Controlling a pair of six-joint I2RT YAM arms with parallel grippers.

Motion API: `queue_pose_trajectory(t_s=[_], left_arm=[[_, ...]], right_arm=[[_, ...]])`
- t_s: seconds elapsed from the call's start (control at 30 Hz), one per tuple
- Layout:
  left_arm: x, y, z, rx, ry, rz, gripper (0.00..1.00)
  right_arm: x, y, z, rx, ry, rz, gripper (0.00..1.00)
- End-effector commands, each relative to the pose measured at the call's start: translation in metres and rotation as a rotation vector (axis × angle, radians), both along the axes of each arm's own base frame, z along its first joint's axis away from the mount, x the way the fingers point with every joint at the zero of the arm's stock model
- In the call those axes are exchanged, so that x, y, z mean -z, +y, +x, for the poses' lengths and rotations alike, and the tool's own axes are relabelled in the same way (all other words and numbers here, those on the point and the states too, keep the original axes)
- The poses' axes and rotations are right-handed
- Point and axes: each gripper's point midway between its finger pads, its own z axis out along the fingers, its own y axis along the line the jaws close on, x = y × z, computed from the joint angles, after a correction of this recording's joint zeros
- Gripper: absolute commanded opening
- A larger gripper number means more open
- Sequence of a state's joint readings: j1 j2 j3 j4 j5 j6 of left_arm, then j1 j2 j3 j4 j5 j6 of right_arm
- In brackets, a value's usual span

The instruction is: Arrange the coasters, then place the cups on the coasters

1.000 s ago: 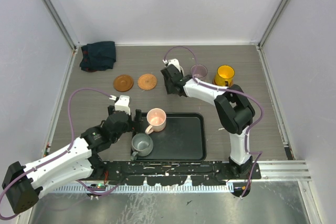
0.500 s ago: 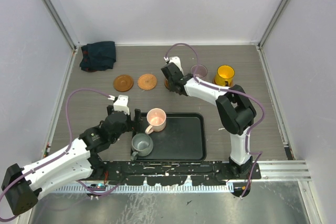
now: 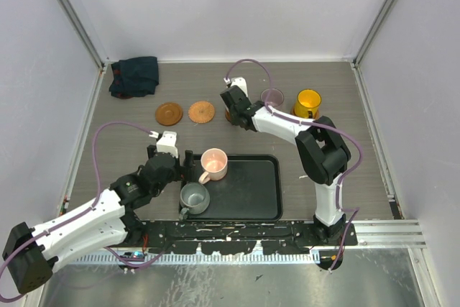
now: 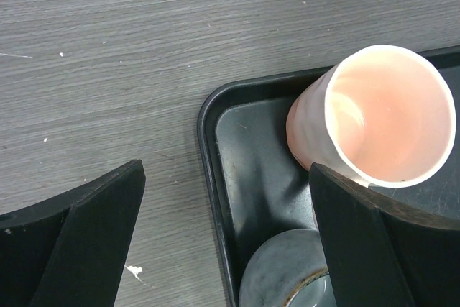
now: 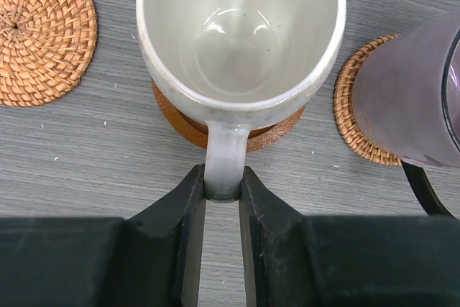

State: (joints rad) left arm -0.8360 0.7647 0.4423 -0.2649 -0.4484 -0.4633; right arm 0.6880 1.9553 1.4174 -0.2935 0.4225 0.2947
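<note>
My right gripper point(image 5: 223, 185) is shut on the handle of the cream-white cup point(image 5: 237, 26). The cup stands upright on a dark brown coaster point(image 5: 277, 129). To its right, the mauve cup point(image 5: 406, 98) sits on a woven coaster point(image 5: 352, 116); to its left lies a bare woven coaster point(image 5: 43, 30). From above, the right gripper point(image 3: 231, 109) hides the cream cup. Two bare coasters point(image 3: 169, 113) point(image 3: 201, 112) lie to its left. The mauve cup point(image 3: 272, 97) and the yellow cup point(image 3: 307, 103) stand to its right. My left gripper point(image 4: 226, 177) is open over the tray's left rim, beside the pink cup point(image 4: 381, 127) and the grey-green cup point(image 4: 302, 278).
The black tray point(image 3: 251, 192) lies at the near middle with the pink cup point(image 3: 214, 165) and the grey-green cup point(image 3: 194, 198) in its left end. A dark folded cloth point(image 3: 134, 75) lies at the far left corner. Walls enclose the table on three sides.
My right gripper has shifted slightly toward the far left, over the dark coaster. The left arm has hardly moved.
</note>
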Motion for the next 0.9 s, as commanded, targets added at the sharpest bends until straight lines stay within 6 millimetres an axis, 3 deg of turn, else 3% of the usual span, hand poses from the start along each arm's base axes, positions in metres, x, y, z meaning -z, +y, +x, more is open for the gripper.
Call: queue_pose_trajectory(t_s=[0.0,0.57,0.63,0.77,0.87], left_arm=[[-0.011,-0.008,0.006,-0.009,-0.036,-0.056,0.98],[-0.011,-0.008,0.004,-0.005,-0.03,-0.071,0.98],[-0.011,-0.008,0.003,-0.004,-0.031,-0.072,0.98],[-0.011,-0.007,0.003,-0.004,-0.03,-0.071,0.98],[-0.011,-0.007,0.003,-0.006,-0.029,-0.069,0.98]], right_arm=[[-0.028,0.006,0.001,-0.004,-0.063,0.044,0.01],[-0.023,0.003,-0.017,0.004,-0.064,0.034,0.02],[-0.023,0.003,-0.016,0.009,-0.065,0.032,0.08],[-0.02,0.002,-0.015,0.022,-0.065,0.026,0.31],[-0.017,0.001,-0.015,0.027,-0.059,0.019,0.36]])
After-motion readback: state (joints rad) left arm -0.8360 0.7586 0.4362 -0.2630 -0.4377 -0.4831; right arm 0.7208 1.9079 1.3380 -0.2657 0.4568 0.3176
